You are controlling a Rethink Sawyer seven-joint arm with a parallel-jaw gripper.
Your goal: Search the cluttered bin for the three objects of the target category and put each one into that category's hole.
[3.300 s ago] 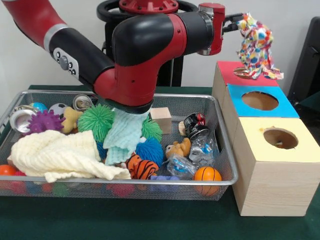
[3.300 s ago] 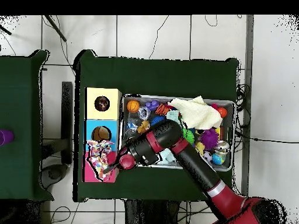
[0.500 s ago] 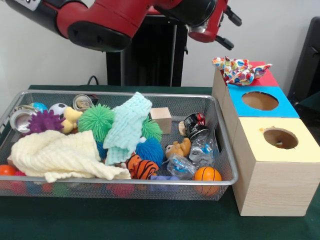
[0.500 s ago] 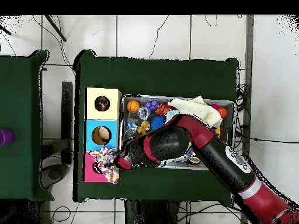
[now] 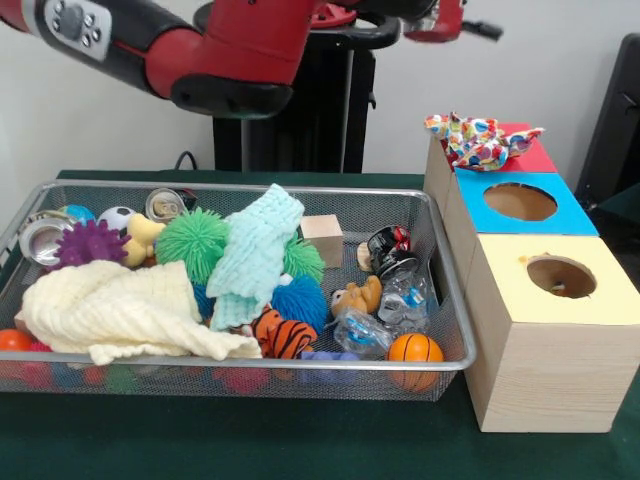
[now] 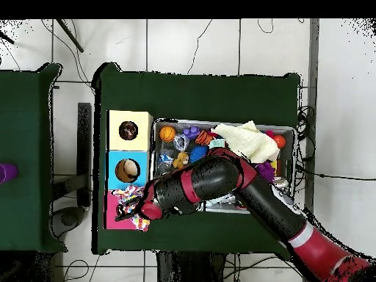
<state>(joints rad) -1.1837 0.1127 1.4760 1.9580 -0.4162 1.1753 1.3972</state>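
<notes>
A heap of whitish fabric bundles with red, blue and yellow spots point(image 5: 482, 140) lies on the red-topped box point(image 5: 535, 158), not in the bin; it also shows in the overhead view point(image 6: 132, 198). The yellow-topped box point(image 5: 590, 305) stands nearest the camera, and its round hole point(image 5: 560, 275) is open. My gripper point(image 5: 455, 20) is high at the top edge, above the bundles. In the overhead view the gripper point(image 6: 125, 211) hovers over the bundles. The wire mesh bin point(image 5: 240, 187) fills the left and holds no spotted bundle that I can see.
The bin holds a pale yellow cloth point(image 5: 110, 310), a mint cloth point(image 5: 255, 255), green spiky balls point(image 5: 192, 240), an orange tiger plush point(image 5: 283, 335), an orange ball point(image 5: 414, 348), cans and a wooden block point(image 5: 322, 230). The blue-topped box point(image 5: 565, 215) stands between the red and yellow boxes.
The arm has risen in the front view, and the gripper is now nearly out of the top edge. In the overhead view it has shifted slightly further over the red box. The bundles have not moved.
</notes>
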